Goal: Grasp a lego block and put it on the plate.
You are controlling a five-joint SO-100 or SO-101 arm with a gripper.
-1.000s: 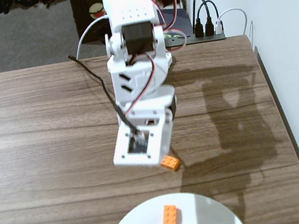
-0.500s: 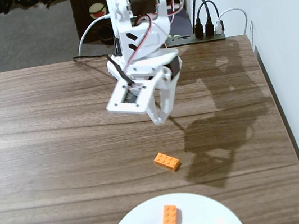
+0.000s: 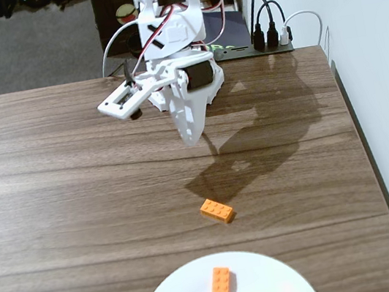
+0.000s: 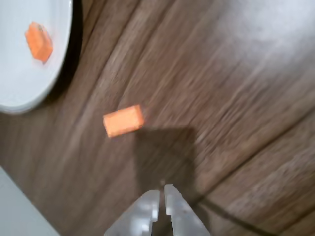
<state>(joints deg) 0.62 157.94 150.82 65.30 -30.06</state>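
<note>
A white robot arm hangs over the far half of a wood-grain table [image 3: 51, 176], its gripper [image 3: 192, 137] pointing down and holding nothing. In the wrist view the gripper [image 4: 162, 194] shows its two pale fingers pressed together at the tips, with only a hairline seam between them and nothing caught there; the fixed view shows only a single tapered point, so the closed jaws can be read from the wrist camera alone.

One lego block [image 3: 216, 210] lies flat on the bare table, nearer the camera than the gripper and well apart from it, angled slightly across the grain. In the wrist view the same lego block [image 4: 123, 120] sits blurred, above and left of the fingertips, just beside the edge of the gripper's shadow.

A second orange brick [image 3: 221, 284] rests on the plate [image 3: 275, 281], which is cut off by the near edge of the fixed view. The wrist view catches only a curved slice of the plate [image 4: 29, 83] in its upper left corner, with that second brick [image 4: 39, 42] on it.

Only the fixed view takes in the surroundings: a black power strip [image 3: 264, 47] with plugs at the far edge of the table, a white wall [image 3: 385, 86] on the right, and red and white cables trailing from the arm. Studs on the bricks are visible there, but lost to motion blur at the wrist.
</note>
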